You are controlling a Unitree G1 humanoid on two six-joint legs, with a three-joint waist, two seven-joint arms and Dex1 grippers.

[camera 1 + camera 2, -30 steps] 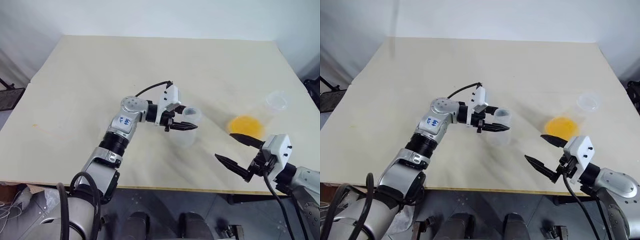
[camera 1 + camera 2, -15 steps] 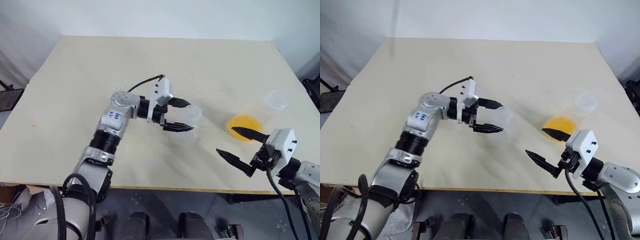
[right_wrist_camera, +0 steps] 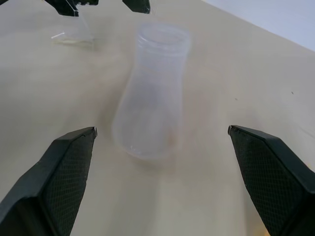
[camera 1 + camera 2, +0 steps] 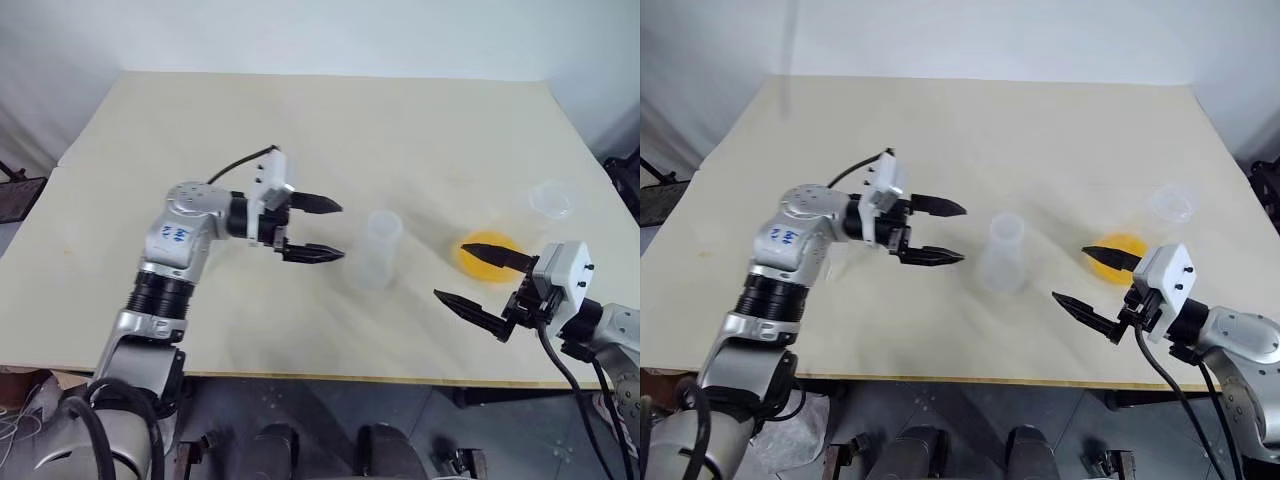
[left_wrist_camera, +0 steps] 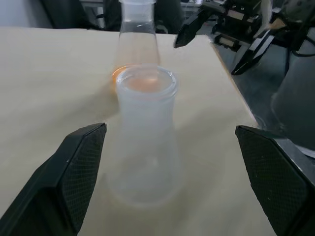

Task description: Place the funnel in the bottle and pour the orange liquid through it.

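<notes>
Left eye view showed the clear, colourless flared-base plastic bottle [image 4: 374,251] upright mid-counter, toward the near edge. Beside it, the left end effector [image 4: 311,229] hung apart and empty. Near the right edge, translucent orange liquid [image 4: 484,252] pooled in a clear conical flask [image 4: 530,226], beside the right end effector [image 4: 487,287], also apart.

- You can see small blue marks on the left arm's [image 4: 178,233] silver casing, but they are too small to read.
</notes>
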